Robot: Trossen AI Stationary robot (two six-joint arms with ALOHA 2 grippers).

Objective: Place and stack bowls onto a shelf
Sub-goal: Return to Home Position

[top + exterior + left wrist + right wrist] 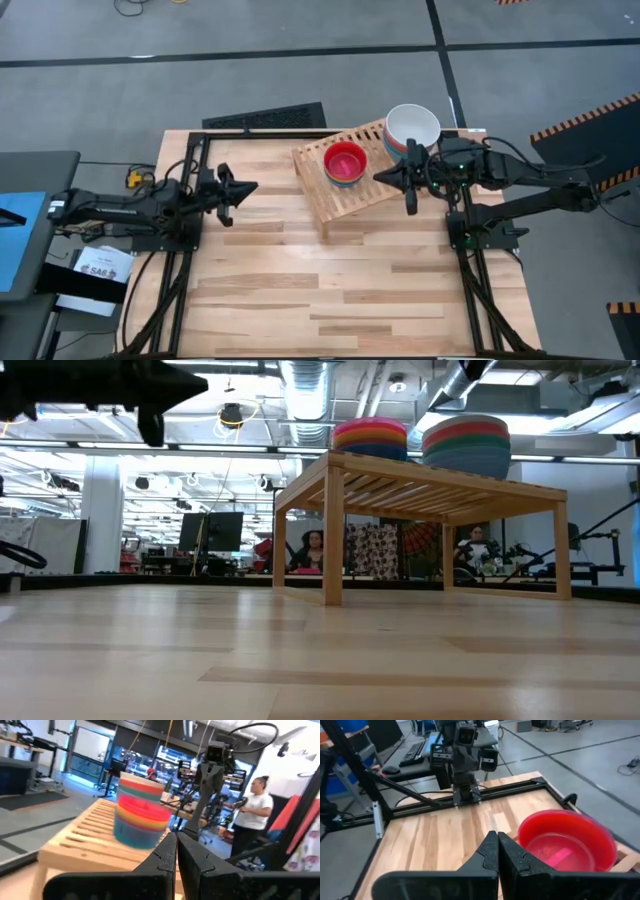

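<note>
Close to the left edge of the surface, about midway along it, the left arm reached inward and its left jaws were pressed together to a single point, holding nothing. They aimed across bare wood toward the shelf and were well apart from it. The shelf stood at the far edge of the surface, nearer the far right corner, turned slightly askew. On its slatted top sat a stack of small bowls with a red bowl uppermost and a blue one showing at the bottom. The left wrist view looked past the closed tips at this stack, some way ahead. Just to the right of the red bowl, over the shelf's right part, the right jaws were also closed tip to tip and empty. In the right wrist view the red bowl lay just beside them, not touching. The right arm stretched in from the right edge. Beyond the right jaws, at the shelf's far right corner, stood a stack of larger bowls topped by a white bowl.
</note>
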